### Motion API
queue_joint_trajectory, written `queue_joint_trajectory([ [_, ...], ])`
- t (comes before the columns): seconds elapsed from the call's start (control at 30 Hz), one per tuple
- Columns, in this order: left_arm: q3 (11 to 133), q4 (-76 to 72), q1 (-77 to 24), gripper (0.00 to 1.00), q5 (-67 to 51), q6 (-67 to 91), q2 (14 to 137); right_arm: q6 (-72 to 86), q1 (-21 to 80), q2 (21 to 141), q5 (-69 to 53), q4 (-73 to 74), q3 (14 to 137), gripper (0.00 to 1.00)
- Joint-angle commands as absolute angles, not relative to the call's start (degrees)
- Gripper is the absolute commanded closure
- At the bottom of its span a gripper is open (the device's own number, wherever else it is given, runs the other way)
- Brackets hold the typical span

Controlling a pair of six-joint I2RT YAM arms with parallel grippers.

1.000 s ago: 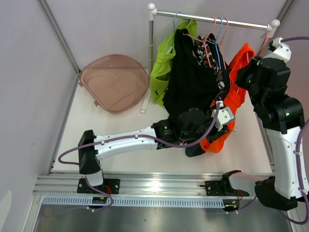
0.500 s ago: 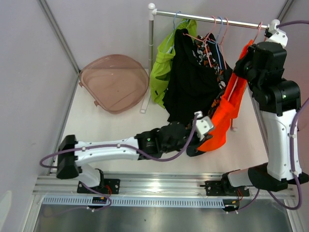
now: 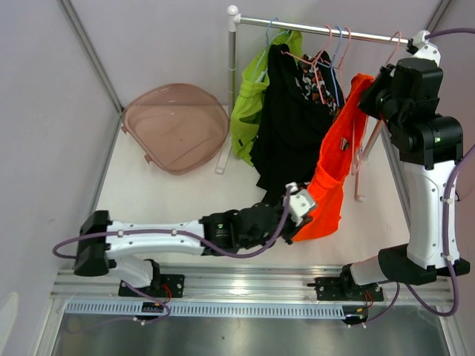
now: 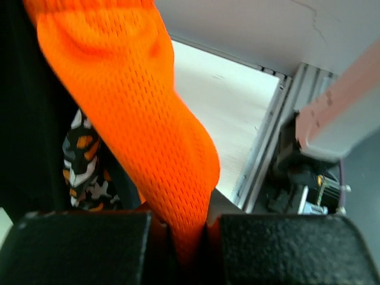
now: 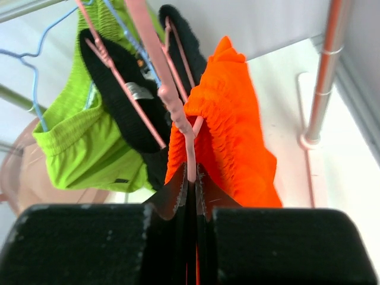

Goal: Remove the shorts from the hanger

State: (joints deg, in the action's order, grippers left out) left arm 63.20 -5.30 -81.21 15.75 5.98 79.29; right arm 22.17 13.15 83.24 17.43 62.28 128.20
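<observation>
Surface: a white table [image 3: 163,196] between pale walls.
Left gripper [image 4: 187,240]: well above the table, jaws pinched on the bottom hem of the orange shorts [image 4: 142,119].
Orange shorts: stretched on a slant from that pinch up to the pink hanger [image 5: 155,65].
Right gripper [image 5: 191,193]: raised at the right, clamped on the pink hanger's wire.
Behind: a black garment [image 3: 289,119] and a green garment [image 3: 249,104] hang from the clothes rod [image 3: 319,28].
Far left: a brown translucent tub [image 3: 174,126] lies on the table.
</observation>
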Motion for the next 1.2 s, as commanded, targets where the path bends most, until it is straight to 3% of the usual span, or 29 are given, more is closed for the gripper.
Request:
queue_joint_trajectory([
  [0.0, 73.9, -2.0, -79.7, 1.0, 21.5, 4.7, 86.1, 26.9, 13.3, 77.6, 12.0, 59.2, 125.2, 1.0],
  [0.17, 101.0, 9.3, -72.6, 1.0, 22.2, 4.3, 100.8, 31.4, 16.8, 65.1, 5.6, 60.4, 113.1, 1.0],
  [0.37, 122.0, 22.2, -66.5, 1.0, 27.3, 0.7, 104.2, 29.9, 16.9, 69.0, -3.8, 73.5, 129.2, 1.0],
  [0.5, 125.6, 29.2, -61.2, 1.0, 28.4, 0.9, 98.7, 28.4, 16.9, 72.8, -2.8, 76.8, 139.2, 1.0],
  [0.73, 129.2, 34.6, -46.9, 1.0, 26.5, 0.2, 86.3, 26.9, 16.7, 72.6, 2.4, 68.6, 126.4, 1.0],
  [0.9, 142.0, 41.0, -30.9, 1.0, 19.4, 0.2, 91.7, 26.0, 15.5, 73.8, 2.7, 64.3, 123.4, 1.0],
  [1.17, 146.5, 29.8, -13.7, 1.0, 15.0, 4.5, 101.2, 24.1, 13.4, 74.5, 1.3, 61.2, 117.7, 1.0],
])
